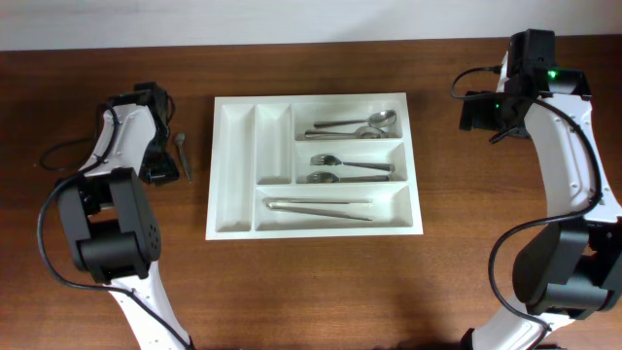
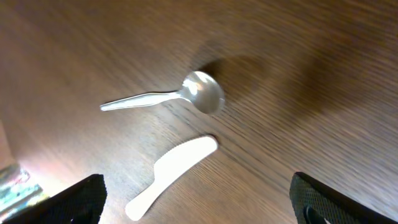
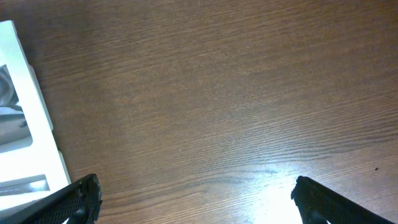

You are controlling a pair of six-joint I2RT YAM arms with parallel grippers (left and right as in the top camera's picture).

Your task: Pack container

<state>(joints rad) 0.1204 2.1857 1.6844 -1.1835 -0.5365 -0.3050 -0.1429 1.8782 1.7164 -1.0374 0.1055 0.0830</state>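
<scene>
The white container (image 1: 222, 165) lies mid-table. Its three long compartments hold metal spoons (image 1: 355, 124), forks (image 1: 345, 167) and long thin metal pieces (image 1: 321, 206); the two narrow upright ones hold nothing. My left gripper (image 1: 157, 163) is open just left of the container, above a metal spoon (image 1: 184, 156) on the wood. In the left wrist view the spoon (image 2: 186, 96) and a white plastic knife (image 2: 174, 174) lie ahead of the open jaws (image 2: 196, 190). My right gripper (image 1: 481, 112) is open and empty over bare wood (image 3: 196, 186), to the right of the container (image 3: 25, 112).
A dark cable (image 1: 58, 151) loops out from my left arm at the far left. The table's far edge runs along the top of the overhead view. Both arm bases stand at the near left and near right corners.
</scene>
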